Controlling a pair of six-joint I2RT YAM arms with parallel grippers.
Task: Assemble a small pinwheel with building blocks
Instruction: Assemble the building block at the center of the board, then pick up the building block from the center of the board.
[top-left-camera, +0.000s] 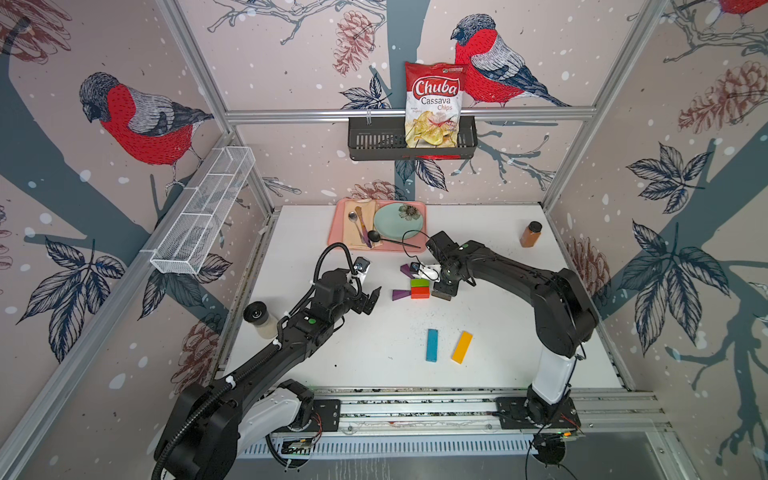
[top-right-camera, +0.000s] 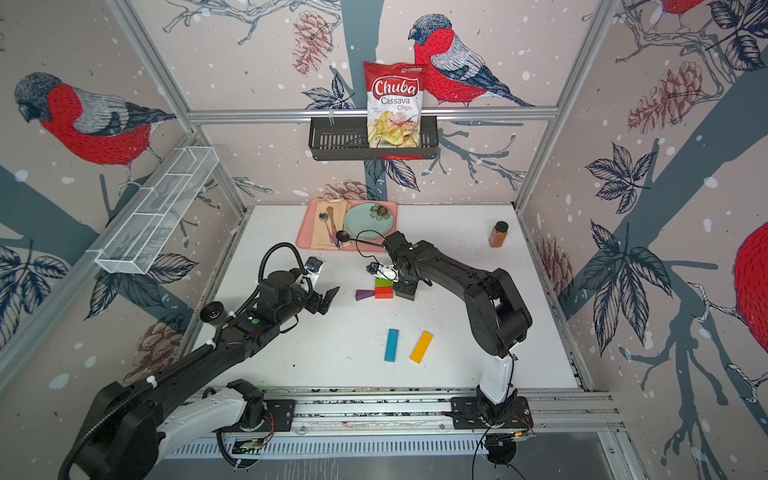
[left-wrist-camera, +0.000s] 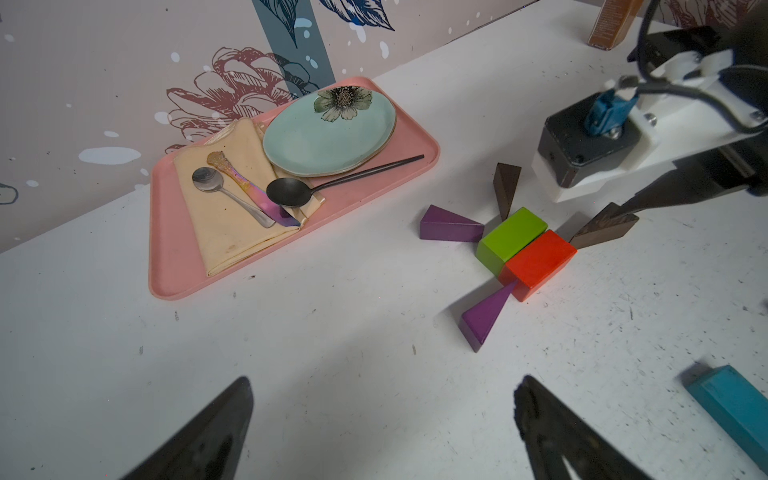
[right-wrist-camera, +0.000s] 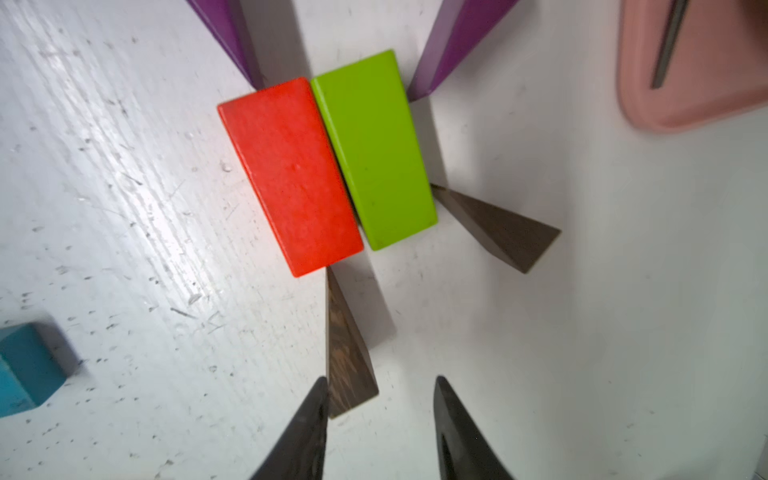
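The pinwheel lies part-built mid-table. Its red brick (right-wrist-camera: 291, 174) and green brick (right-wrist-camera: 374, 149) sit side by side as a hub (top-left-camera: 419, 287). Two purple wedges (left-wrist-camera: 451, 226) (left-wrist-camera: 486, 316) and a brown wedge (left-wrist-camera: 506, 183) point at its corners. A second brown wedge (right-wrist-camera: 347, 357) lies tip-first at the red brick's corner. My right gripper (right-wrist-camera: 380, 380) moves part open just above its wide end, touching nothing. The blue bar (top-left-camera: 432, 345) and yellow bar (top-left-camera: 462, 347) lie loose nearer the front. My left gripper (left-wrist-camera: 384, 378) hovers open and empty left of the hub.
A pink tray (top-left-camera: 336, 232) holds a plate (top-left-camera: 398, 220), napkin and cutlery just behind the blocks. A brown spice bottle (top-left-camera: 530, 235) stands back right, a jar (top-left-camera: 259, 318) by the left edge. A black basket (top-left-camera: 374, 141) with a chips bag hangs on the back wall.
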